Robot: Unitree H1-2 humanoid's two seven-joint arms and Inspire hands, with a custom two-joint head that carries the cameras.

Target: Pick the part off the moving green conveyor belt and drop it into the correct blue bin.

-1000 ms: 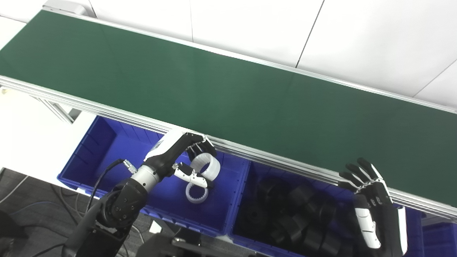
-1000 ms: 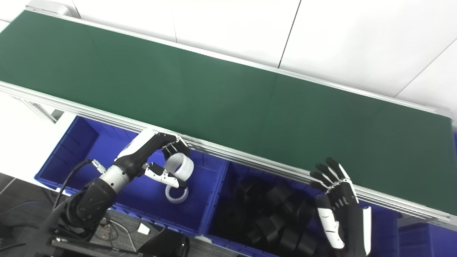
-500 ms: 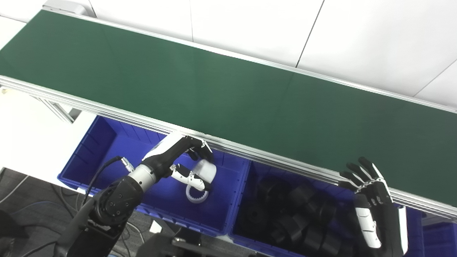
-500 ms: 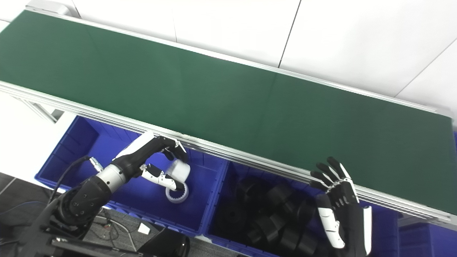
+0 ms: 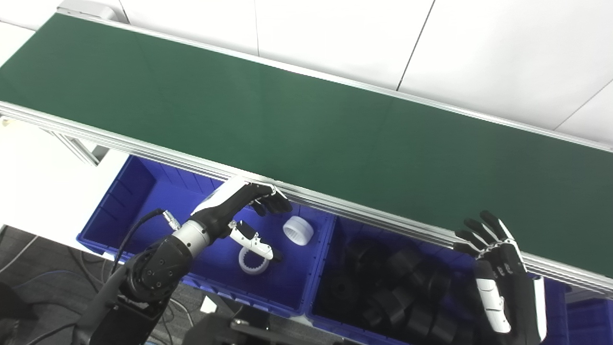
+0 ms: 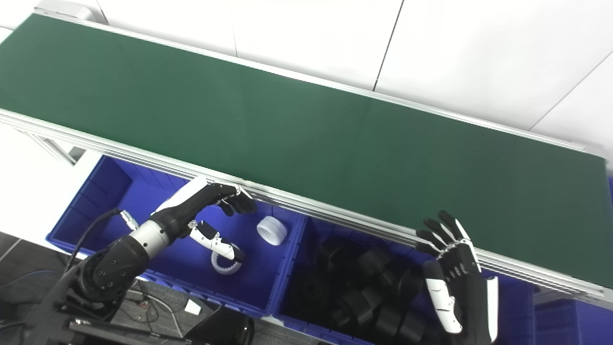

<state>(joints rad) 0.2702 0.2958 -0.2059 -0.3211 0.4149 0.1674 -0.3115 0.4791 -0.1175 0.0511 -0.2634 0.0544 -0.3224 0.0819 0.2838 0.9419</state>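
Note:
My left hand (image 5: 242, 211) is open over the left blue bin (image 5: 143, 191), just below the conveyor's near rail. A white ring part (image 5: 297, 230) lies in that bin to the right of the hand, apart from it. A second white toothed ring (image 5: 252, 260) lies on the bin floor under the thumb. The green conveyor belt (image 5: 306, 124) carries no part in view. My right hand (image 5: 500, 273) is open and empty at the lower right, fingers spread near the belt's near rail.
The right blue bin (image 5: 345, 306) holds several black round parts (image 5: 402, 287). Another blue bin's corner (image 5: 589, 316) shows at the far right. Aluminium rails (image 5: 335, 206) edge the belt above both bins. A white wall lies behind the belt.
My left hand opened and let go of the white ring, which dropped into the left bin and came to rest to the right. The other white ring shifted slightly left. My right hand stayed put.

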